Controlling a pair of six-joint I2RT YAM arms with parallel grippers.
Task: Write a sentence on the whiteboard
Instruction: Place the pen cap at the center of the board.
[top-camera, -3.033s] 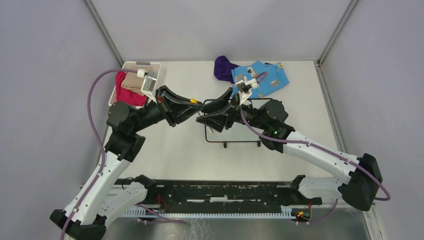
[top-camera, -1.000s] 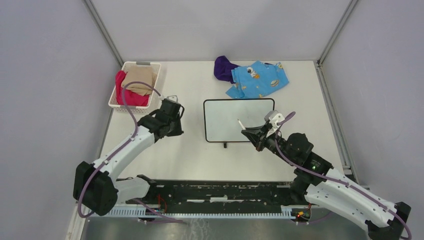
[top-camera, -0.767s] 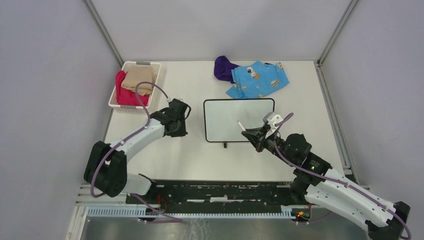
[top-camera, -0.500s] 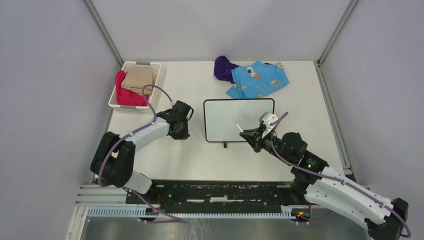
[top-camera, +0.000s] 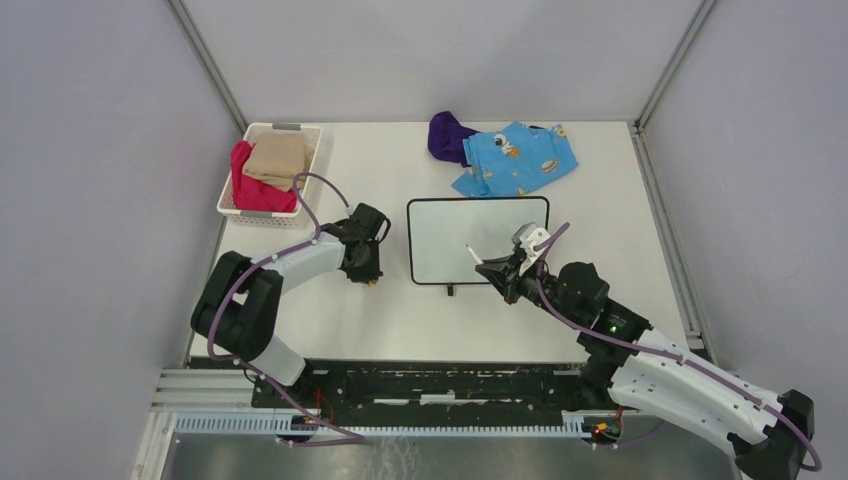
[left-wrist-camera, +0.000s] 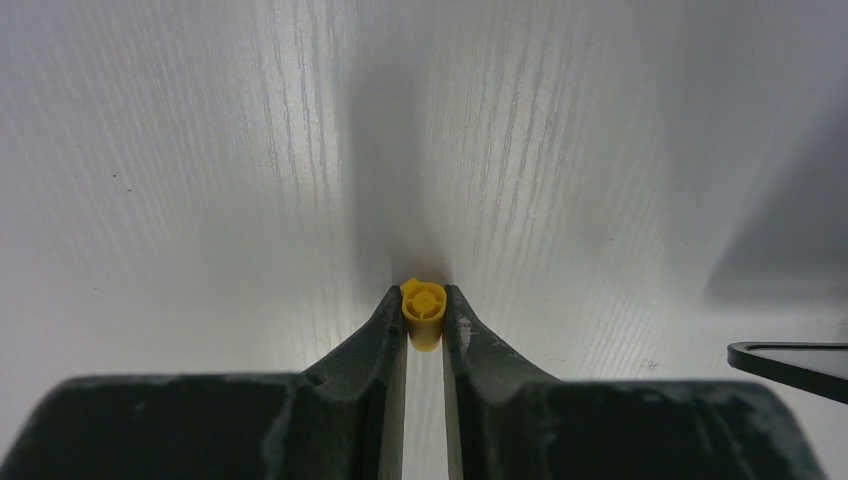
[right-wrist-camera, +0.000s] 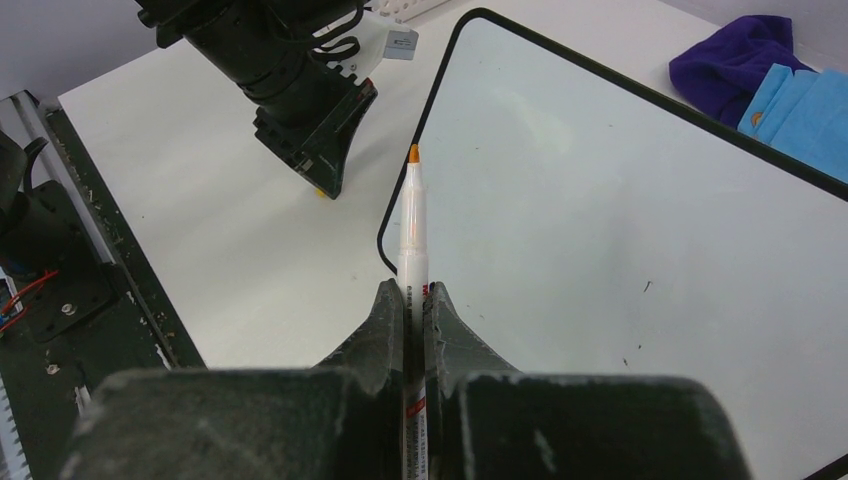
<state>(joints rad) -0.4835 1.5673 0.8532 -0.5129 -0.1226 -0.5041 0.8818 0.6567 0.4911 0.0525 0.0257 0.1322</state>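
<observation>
Whiteboard, one, two-footed, flat at centre of the top view.
Right gripper clamped on one orange-tipped marker, tip over the board's lower half; left gripper pinching one yellow cap left of the board. One basket upper left; one purple cloth, one blue cloth upper centre.

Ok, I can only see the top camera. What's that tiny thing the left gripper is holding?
Observer: The left wrist camera shows a small yellow cap pinched in the left gripper, just above the table.
Operator: What colour is the pen's tip?
Observer: Orange. The right wrist camera shows the marker uncapped, clamped in the right gripper.
Operator: Is the board totally clean?
Observer: Up close, the whiteboard has no words, only a few tiny dark specks.
</observation>
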